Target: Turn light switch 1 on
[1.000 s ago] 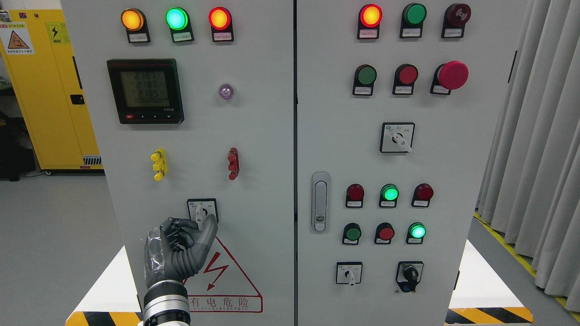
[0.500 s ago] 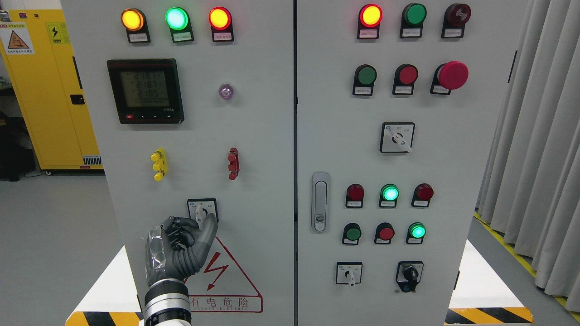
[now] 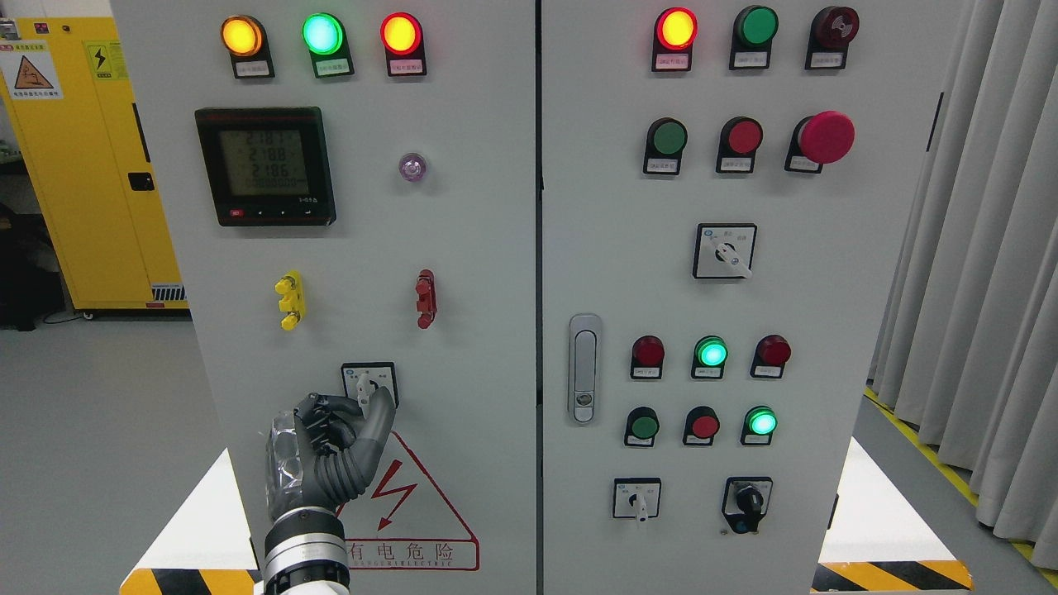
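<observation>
Light switch 1 is a small rotary selector (image 3: 369,382) on a white square plate, low on the left cabinet door (image 3: 479,248). Its white lever points down. My left hand (image 3: 366,405) reaches up from the bottom edge, dark fingers curled, with thumb (image 3: 381,409) and index finger (image 3: 335,406) pinching the lever's lower end. The hand hides the plate's bottom edge. The right arm does not show in the head view.
Lit amber, green and red lamps (image 3: 322,34) top the left door above a meter (image 3: 265,165). The right door carries push buttons, a red mushroom button (image 3: 825,136), more selectors (image 3: 724,250) and a door latch (image 3: 584,368). A yellow cabinet (image 3: 83,165) stands at left, curtains (image 3: 984,248) at right.
The thumb has closed in a little leftward on the lever, and the hand has shifted slightly. The lever still points down.
</observation>
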### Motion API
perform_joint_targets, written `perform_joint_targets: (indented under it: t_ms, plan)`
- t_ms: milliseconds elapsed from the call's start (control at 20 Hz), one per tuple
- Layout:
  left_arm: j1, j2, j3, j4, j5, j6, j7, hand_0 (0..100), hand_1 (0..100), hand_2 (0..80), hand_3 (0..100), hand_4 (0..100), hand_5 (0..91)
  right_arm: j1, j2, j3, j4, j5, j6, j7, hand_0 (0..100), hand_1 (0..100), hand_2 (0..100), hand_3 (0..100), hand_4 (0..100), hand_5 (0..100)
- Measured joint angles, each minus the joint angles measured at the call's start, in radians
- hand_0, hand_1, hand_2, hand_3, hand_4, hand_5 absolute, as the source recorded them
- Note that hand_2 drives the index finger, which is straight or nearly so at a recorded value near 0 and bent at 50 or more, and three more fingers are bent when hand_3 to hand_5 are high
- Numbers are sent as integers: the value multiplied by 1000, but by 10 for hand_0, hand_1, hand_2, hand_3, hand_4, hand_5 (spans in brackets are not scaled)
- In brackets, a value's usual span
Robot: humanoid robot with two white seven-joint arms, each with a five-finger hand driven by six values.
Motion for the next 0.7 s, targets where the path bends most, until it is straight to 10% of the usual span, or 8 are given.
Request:
perform_joint_targets:
  t_ms: [700]
  plan:
    - [-2,0,0,0,-10,0,0,296,657,649,973,927,874,0,0,0,0,0,0,0,0,500,40,0,0,0]
